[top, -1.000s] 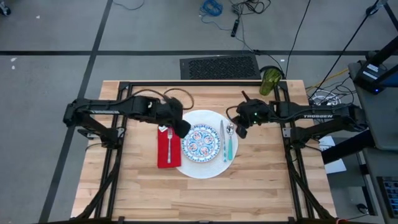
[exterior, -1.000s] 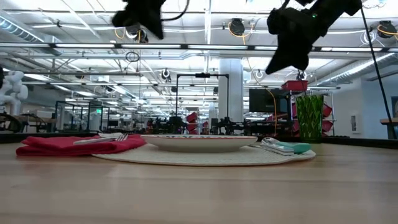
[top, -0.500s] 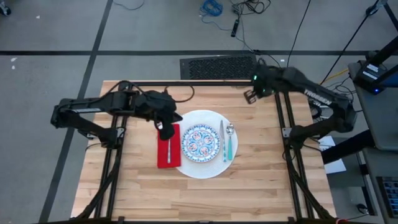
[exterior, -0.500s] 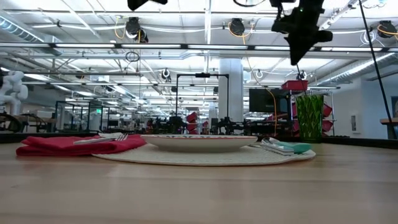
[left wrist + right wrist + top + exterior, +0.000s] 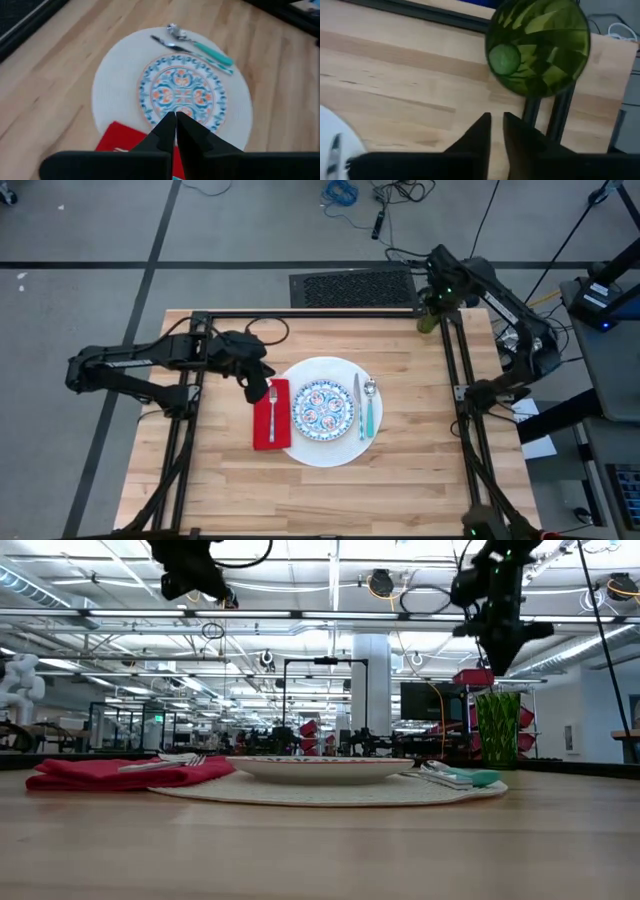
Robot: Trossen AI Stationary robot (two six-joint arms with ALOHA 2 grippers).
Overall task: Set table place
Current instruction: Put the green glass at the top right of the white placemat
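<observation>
On the table (image 5: pixel 400 480), the big white plate (image 5: pixel 300 442) is sitting near the middle, and the small blue-patterned plate (image 5: pixel 323 409) is lying centred on it. The red napkin (image 5: pixel 262 432) is lying just beside the white plate on the left arm's side, its edge touching the plate's rim, with the silver fork (image 5: pixel 272 402) resting lengthwise on it. On the white plate's other side, the knife (image 5: pixel 356 392) and the teal-handled spoon (image 5: pixel 368 408) are lying side by side on the rim, the knife nearer the patterned plate.

The green cup (image 5: pixel 430 310) is standing upright at the table's far corner on the right arm's side, well apart from the plates, against the black frame rail.

The left hand (image 5: pixel 253 386) is hovering above the far end of the napkin, its 2 fingers (image 5: pixel 165 131) pressed together and holding nothing.

The right hand (image 5: pixel 437 302) is hanging over the green cup, raised above it in the low view. Its 2 fingers (image 5: pixel 477 131) are standing narrow, with only a slim gap between them, and gripping nothing.
</observation>
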